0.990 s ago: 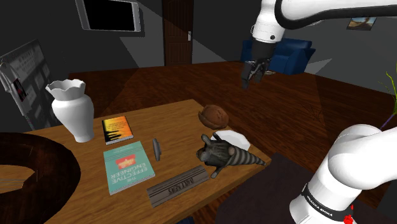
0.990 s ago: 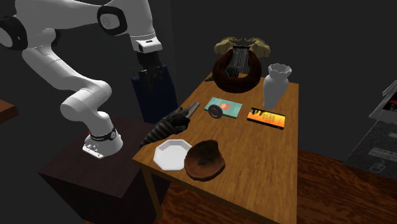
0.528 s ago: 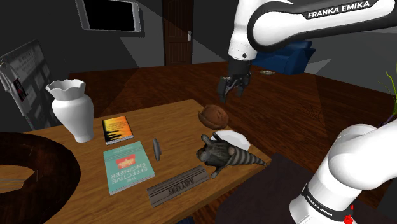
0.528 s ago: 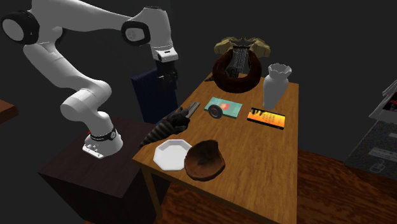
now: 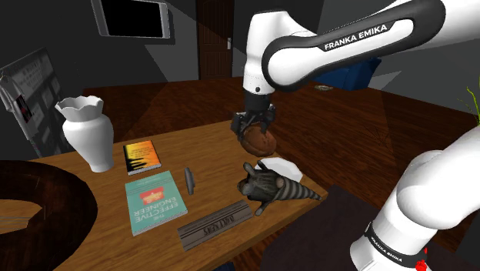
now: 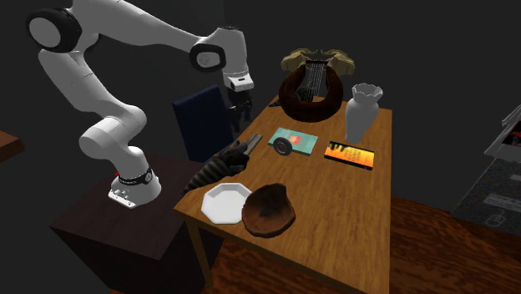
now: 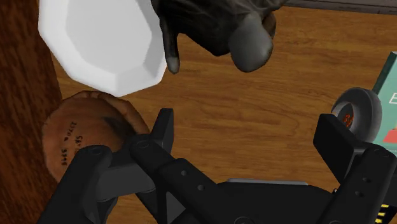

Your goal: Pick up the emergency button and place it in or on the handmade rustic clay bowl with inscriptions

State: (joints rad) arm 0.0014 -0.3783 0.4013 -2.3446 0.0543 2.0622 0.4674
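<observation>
Shoulder view looks down on a long brown wooden table (image 5: 215, 150), over which the white Franka arm (image 5: 285, 61) reaches. A teal rectangular book (image 5: 154, 202) lies flat on the wood. At the end nearer the stand sit a white octagonal plate (image 7: 102, 38) and, just beside it, the round brown clay bowl with dark inscriptions (image 7: 79, 130). The all-black gripper (image 7: 248, 137) hangs above bare wood, its fingers spread wide and clasping nothing. The small grey disc-shaped emergency button with a red centre (image 7: 356, 113) stands on edge just beside the teal book, apart from the bowl.
</observation>
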